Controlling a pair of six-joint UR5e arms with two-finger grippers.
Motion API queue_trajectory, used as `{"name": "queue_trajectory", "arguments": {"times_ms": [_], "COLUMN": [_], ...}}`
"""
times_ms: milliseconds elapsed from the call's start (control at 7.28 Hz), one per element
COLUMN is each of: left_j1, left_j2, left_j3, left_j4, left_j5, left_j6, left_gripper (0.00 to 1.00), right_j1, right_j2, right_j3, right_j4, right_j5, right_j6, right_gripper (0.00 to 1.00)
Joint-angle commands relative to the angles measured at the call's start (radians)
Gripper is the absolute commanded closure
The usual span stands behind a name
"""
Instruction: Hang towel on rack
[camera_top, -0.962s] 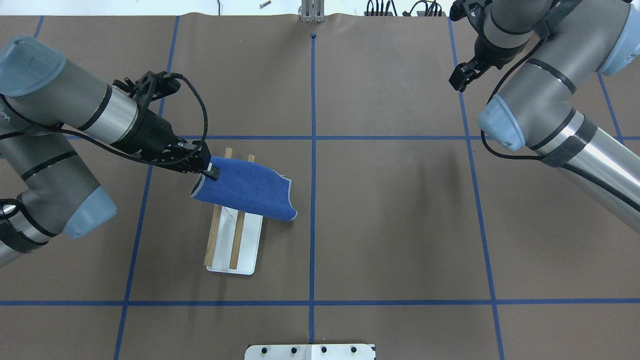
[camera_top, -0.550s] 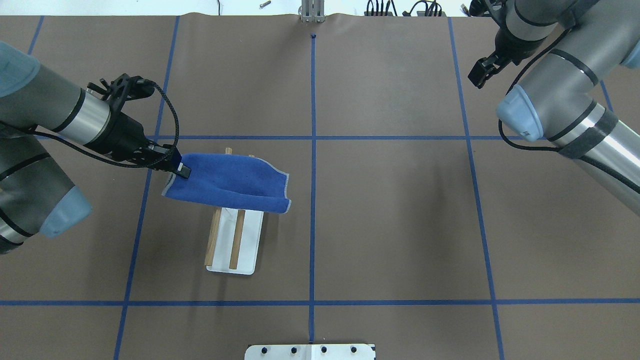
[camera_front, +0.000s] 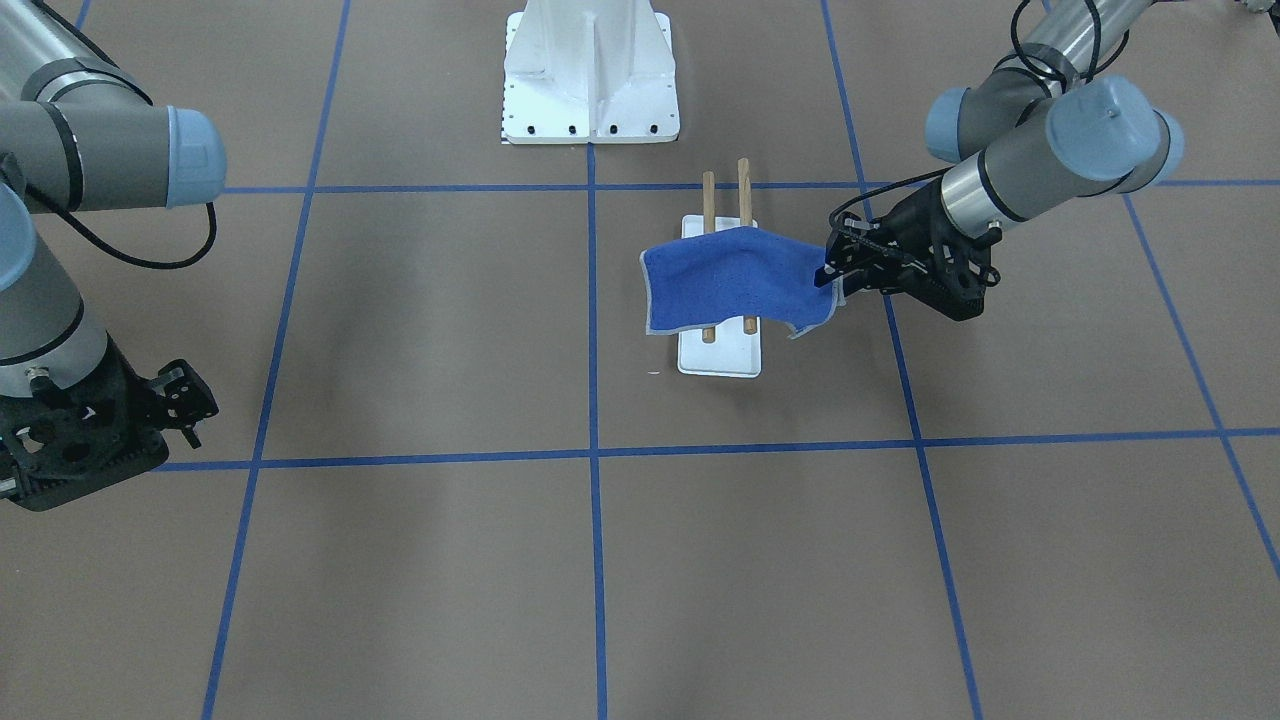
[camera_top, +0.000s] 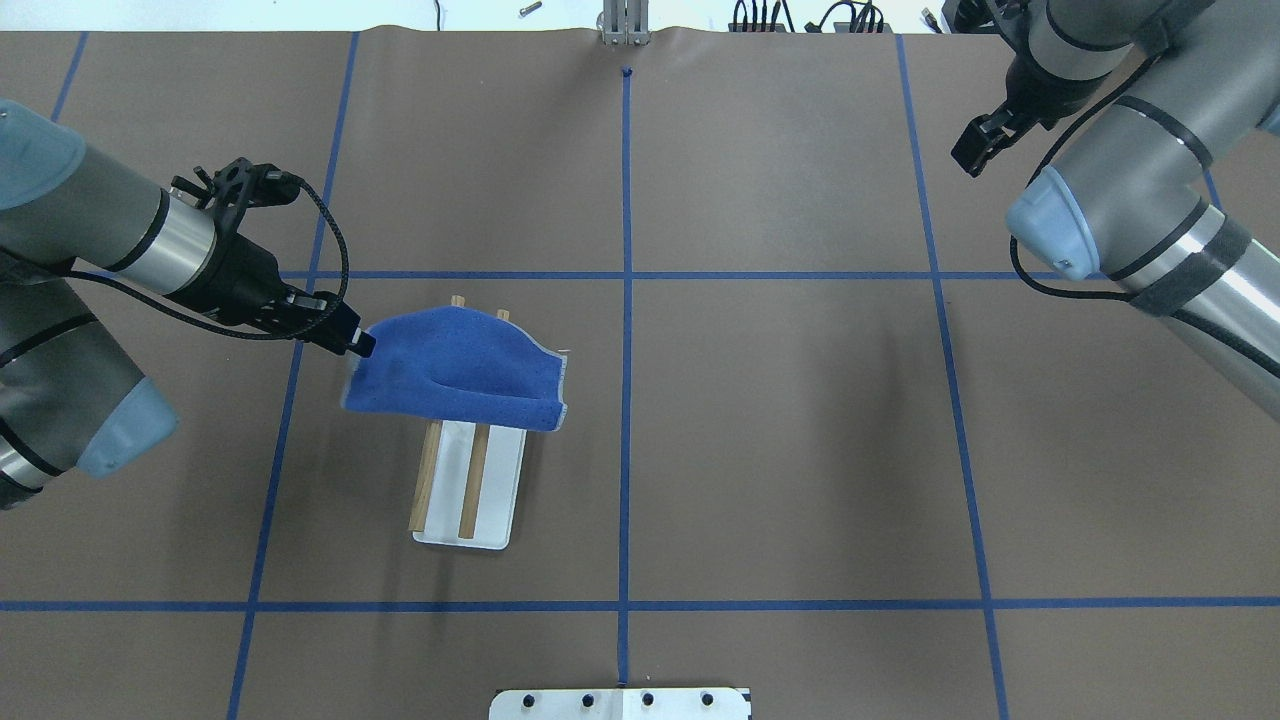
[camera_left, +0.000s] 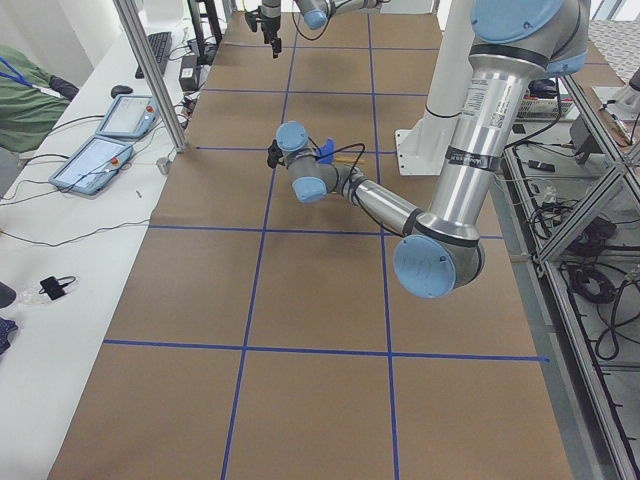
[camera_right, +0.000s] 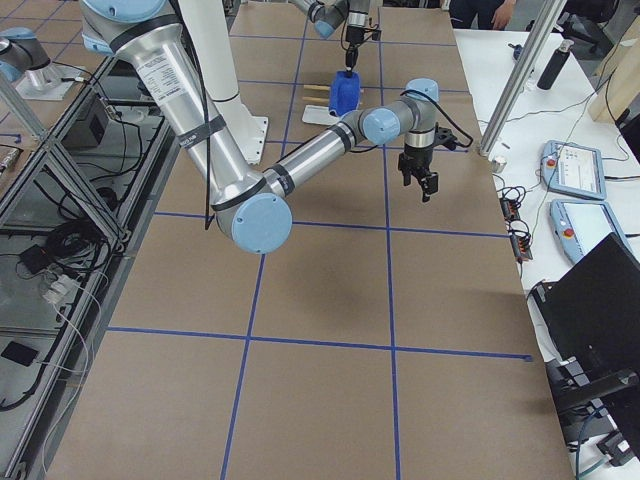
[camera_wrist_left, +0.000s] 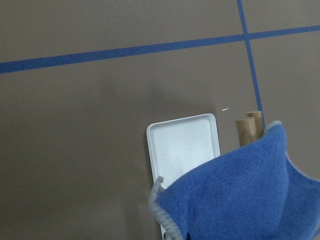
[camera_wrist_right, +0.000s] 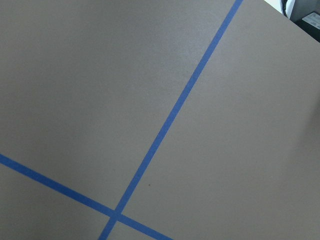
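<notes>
The left gripper (camera_top: 360, 342) is letting go of the 9 o'clock edge of the small, square royal-blue cloth towel (camera_top: 455, 370) with pale grey trim. In the overhead view the towel lies draped across the 12 o'clock half of the rack (camera_top: 468, 485), two light-brown wooden dowels over a flat white base plate. The fingers are opening at the cloth's hem, with the trimmed corner hanging below them in the left wrist view.

A second ago the same gripper held the towel close in against the dowels. It has since drawn out toward 9 o'clock, pulling the cloth flat across both bars. In the last half second the towel's 3 o'clock edge has slid in toward the rack, and the fabric now humps over the dowels instead of floating stretched above them.

From the camera across the table, the towel (camera_front: 735, 280) sags on both sides of the bars, while the dowel tips still show past its far edge. The 6 o'clock half of the rack stays bare.

That puts the job near its end. The cloth appears to bear on the rack, and what remains, by this reading, is for the left gripper to finish letting go without dragging the towel off toward 9 o'clock.

The right gripper (camera_top: 975, 150) has backed off toward 3 o'clock, well apart from the rack over the brown table cover (camera_top: 800, 450). It holds nothing, and its fingers are spread wide.
</notes>
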Motion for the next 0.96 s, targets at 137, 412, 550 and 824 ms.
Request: {"name": "queue_trajectory", "arguments": {"times_ms": [137,412,550,824], "left_j1": [-0.069,-0.151,-0.212,-0.338], "left_j2": [0.002,0.004,0.002,0.002], "left_j3": [0.023,0.027,0.027,0.027], "left_j4": [0.039,0.187,0.302,0.538], "left_j5": [0.045,0.054,0.077,0.147], "left_j6": [0.003,0.144,0.312,0.601], "left_gripper": [0.02,0.02,0.02,0.02], "right_j1": [0.056,0.161,0.198,0.263], "right_j2": [-0.007,-0.05,-0.099,-0.224], "right_j3": [-0.032,-0.098,-0.095,-0.084], "right_j4": [-0.008,-0.002,0.001,0.005], "right_j5": [0.041,0.138,0.155,0.144], "right_j6": [0.0,-0.001,-0.003,-0.097], "right_gripper": [0.0,0.0,0.0,0.0]}}
